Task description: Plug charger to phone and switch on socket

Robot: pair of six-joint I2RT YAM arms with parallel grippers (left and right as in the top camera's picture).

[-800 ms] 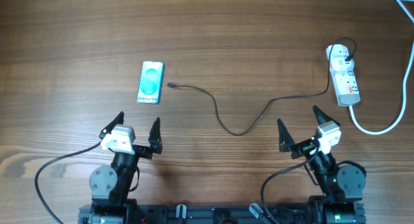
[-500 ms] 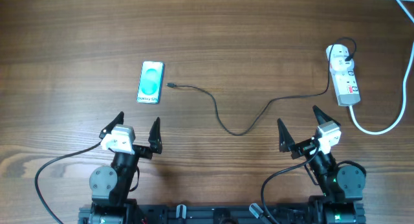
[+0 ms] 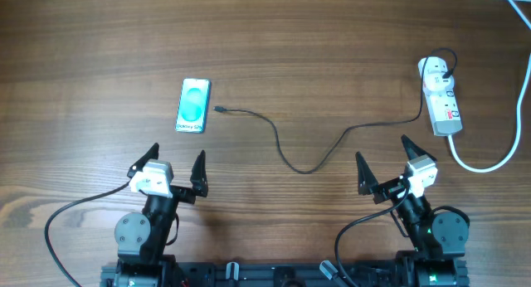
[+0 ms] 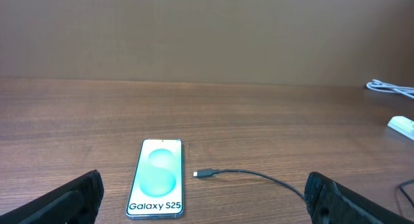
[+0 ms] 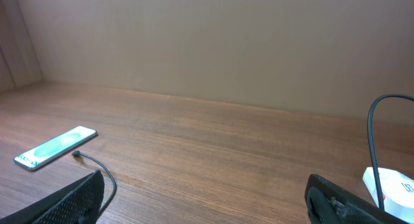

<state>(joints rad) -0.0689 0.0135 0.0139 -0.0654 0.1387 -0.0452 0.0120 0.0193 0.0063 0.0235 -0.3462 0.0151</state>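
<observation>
No step of the task is under way yet. Both arms sit folded at the near edge of the table (image 3: 83,55), and nothing has been grasped. Judging from the layout, the first step is to pick up the free connector (image 3: 220,109) of the charger (image 3: 286,157) and seat it in the Galaxy S25 phone (image 3: 193,105).

The phone lies flat and face up in the left half of the table, about midway between the near and far edges, with its lettered end toward the near edge. The connector rests just beside the phone's right long side without touching it. The port cannot be seen. The next move likely calls for a low, fine pinch on that small connector, then turning it toward whichever end holds the port, with the phone kept from sliding.

The cable runs in a loose wave to the power strip (image 3: 440,98) by the right edge, where its black plug (image 3: 448,69) appears already seated in the far outlet. The red switch (image 3: 453,114) sits toward the strip's near end, closest to the right arm. Whether it is on cannot be told.

The left tool (image 3: 177,152) is spread wide, empty and touching nothing. The right tool (image 3: 382,149) is likewise fully released and well apart from the cable and strip.
</observation>
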